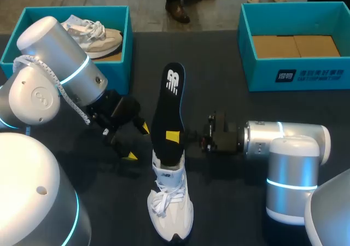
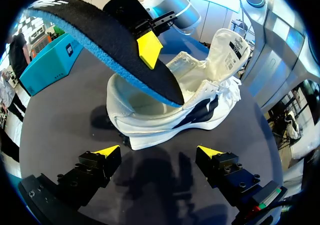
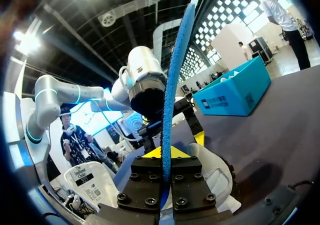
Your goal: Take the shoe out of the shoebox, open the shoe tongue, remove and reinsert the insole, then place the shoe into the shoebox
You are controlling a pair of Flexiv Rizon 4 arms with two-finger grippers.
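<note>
Altogether one insole (image 1: 168, 112), pinched upright in the right gripper (image 1: 176, 138).
Shoes and boxes come two of each: a white shoe (image 1: 170, 208) below that gripper, a second shoe (image 1: 95, 35) inside one shoebox (image 1: 127, 49) beyond the left gripper (image 1: 137, 142), and another shoebox (image 1: 298, 74); only the head view shows both boxes. The left wrist view shows the tongue (image 2: 227, 47) folded back and the insole's end over the shoe. The right gripper's fingers press the insole's blue edge from both sides. The left gripper gapes wide, holding nothing, with the shoe just ahead.
</note>
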